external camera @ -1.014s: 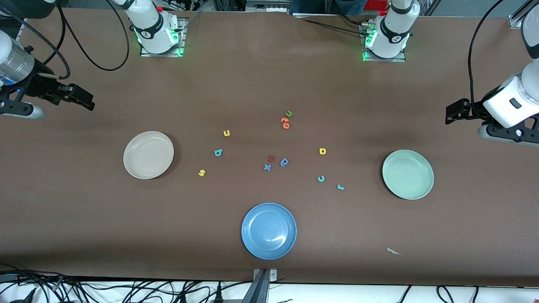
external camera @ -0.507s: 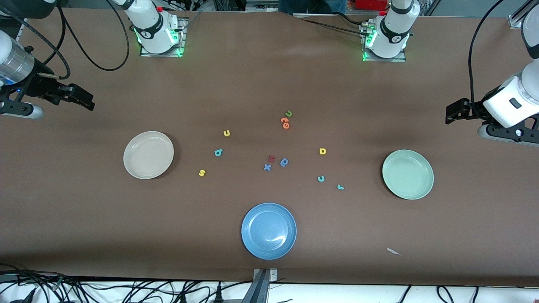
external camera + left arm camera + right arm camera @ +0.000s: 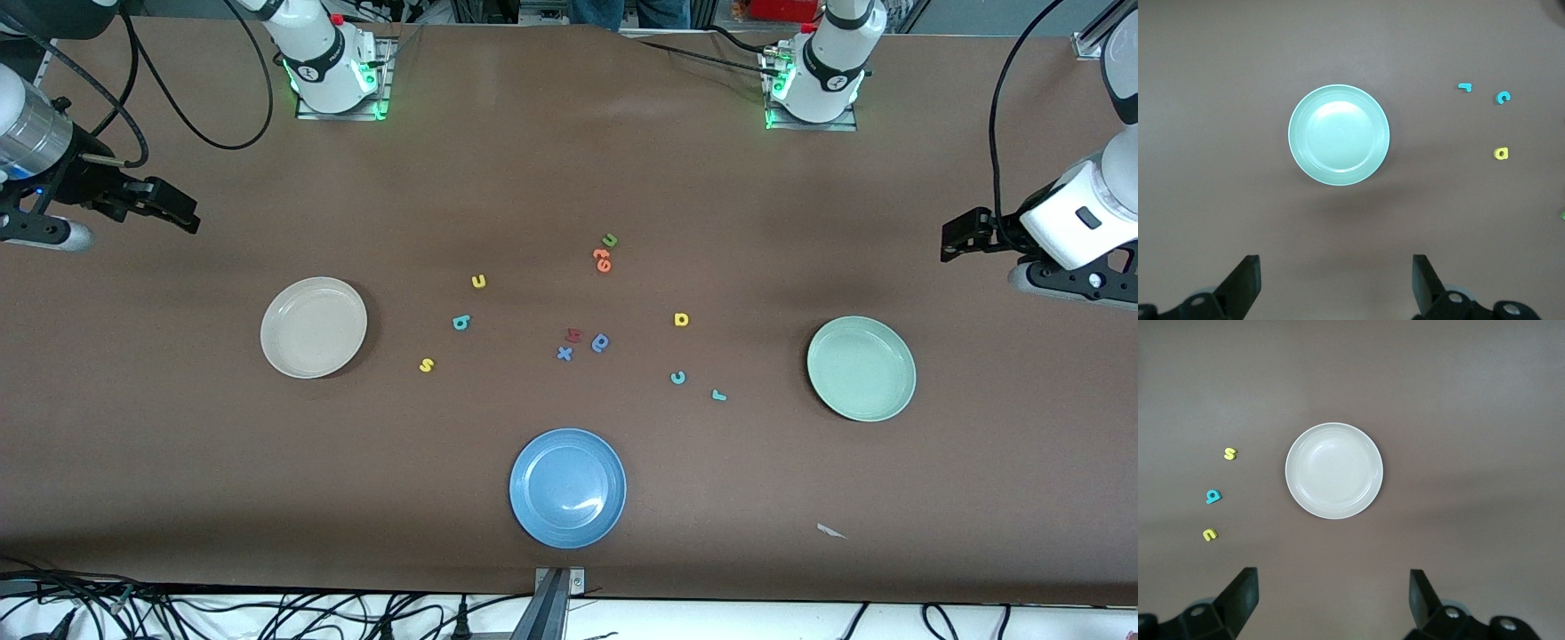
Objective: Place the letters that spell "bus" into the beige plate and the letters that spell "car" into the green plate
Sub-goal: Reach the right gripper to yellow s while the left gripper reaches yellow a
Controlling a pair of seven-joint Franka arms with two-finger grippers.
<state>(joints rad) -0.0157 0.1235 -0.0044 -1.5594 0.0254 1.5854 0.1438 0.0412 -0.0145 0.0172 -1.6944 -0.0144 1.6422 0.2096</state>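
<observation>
- Right gripper: fingers wide apart, empty, raised over the table at the right arm's end, above the beige plate.
- Left gripper: wide apart, empty, above the green plate.
- Yellow u, teal b, yellow s: on the table beside the beige plate.
- Yellow a, teal c, teal r: on the table near the green plate.

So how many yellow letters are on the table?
3. The yellow u and yellow s lie near the beige plate, the s nearer the front camera. The yellow a lies toward the green plate. None looks hidden.
</observation>
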